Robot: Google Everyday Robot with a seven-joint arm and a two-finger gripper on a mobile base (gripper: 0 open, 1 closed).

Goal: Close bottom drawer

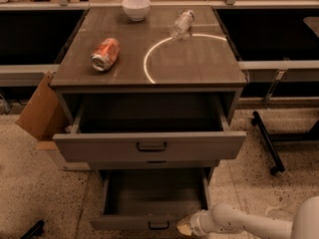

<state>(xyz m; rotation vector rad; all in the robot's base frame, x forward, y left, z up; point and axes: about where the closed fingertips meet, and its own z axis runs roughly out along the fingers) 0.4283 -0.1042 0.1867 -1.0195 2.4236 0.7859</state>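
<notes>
One raised camera faces the cabinet [199, 66] from in front, gripper [185, 227] at the bottom edge.

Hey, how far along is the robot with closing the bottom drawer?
Done: nothing closed; the deep grey bottom drawer stands pulled out. In hand: the robot's pale gripper sits at the drawer's flat front, right of its small dark handle. Left: pushing the whole drawer in.

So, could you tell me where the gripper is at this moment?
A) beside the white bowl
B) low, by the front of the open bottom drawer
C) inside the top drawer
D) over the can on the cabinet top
B: the gripper sits low by the front right of the pulled-out bottom drawer, far below the cabinet top.
</notes>
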